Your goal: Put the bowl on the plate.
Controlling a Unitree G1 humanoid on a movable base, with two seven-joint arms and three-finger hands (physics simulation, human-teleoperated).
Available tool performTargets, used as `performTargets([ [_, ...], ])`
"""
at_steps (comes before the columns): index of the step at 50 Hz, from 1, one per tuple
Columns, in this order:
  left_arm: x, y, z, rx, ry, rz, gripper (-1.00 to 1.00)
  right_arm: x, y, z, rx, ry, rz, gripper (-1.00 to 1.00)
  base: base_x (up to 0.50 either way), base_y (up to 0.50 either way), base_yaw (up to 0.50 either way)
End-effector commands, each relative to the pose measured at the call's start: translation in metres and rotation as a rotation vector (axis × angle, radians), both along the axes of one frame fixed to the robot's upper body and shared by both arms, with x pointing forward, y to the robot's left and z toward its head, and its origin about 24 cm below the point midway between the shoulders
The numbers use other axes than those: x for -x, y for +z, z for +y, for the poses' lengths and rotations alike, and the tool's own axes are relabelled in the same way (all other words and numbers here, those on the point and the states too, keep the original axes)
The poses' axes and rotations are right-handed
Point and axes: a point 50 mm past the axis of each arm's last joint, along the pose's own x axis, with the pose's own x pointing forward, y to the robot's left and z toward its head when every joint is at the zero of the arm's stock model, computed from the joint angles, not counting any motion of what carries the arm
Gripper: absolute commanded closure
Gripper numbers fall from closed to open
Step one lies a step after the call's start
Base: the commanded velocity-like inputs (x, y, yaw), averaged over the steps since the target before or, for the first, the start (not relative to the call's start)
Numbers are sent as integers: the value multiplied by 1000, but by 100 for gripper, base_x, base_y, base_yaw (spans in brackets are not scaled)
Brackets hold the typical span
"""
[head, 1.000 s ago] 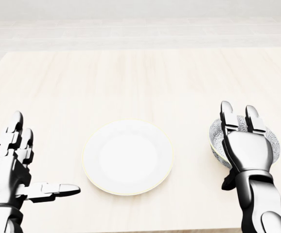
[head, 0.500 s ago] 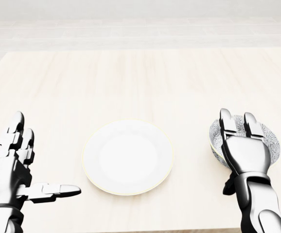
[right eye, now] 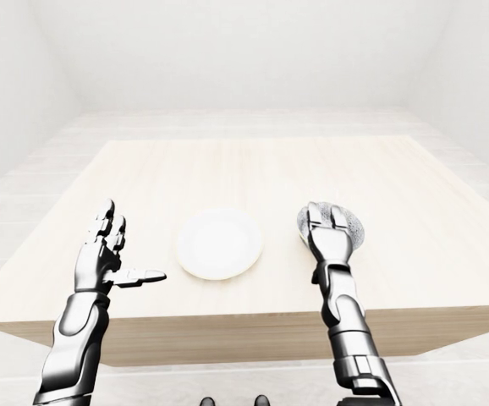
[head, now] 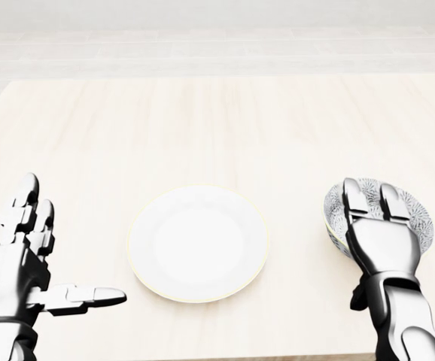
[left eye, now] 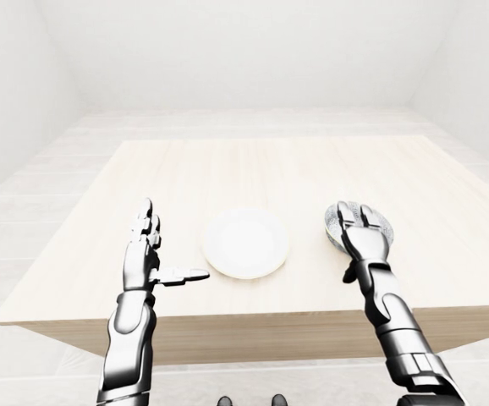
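White plate [head: 198,244] sits bare on the table [head: 202,120]; the patterned bowl [head: 421,218] stands apart, rightward in the head view, under the right hand [head: 383,242], whose fingers [head: 351,197] are extended, not clasped. Left hand [head: 20,263] is open and idle. Grasp, lift and transfer all remain.

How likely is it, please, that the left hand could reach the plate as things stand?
Probably yes: the left hand, open, hovers left of the plate in the head view, with only bare table between them.
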Motion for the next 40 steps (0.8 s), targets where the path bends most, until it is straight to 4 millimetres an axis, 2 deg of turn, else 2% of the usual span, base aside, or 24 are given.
performTargets([
  [1, 1, 1, 0, -2, -3, -3, -100, 2, -3, -5, 10, -10, 21, -100, 0, 0, 0],
  [28, 1, 1, 1, 0, -3, -4, -100, -3, -4, -23, 0, -60, 46, -100, 0, 0, 0],
  [40, 1, 0, 3, 3, 0, -3, -100, -7, -13, -27, -10, -84, 63, -100, 0, 0, 0],
])
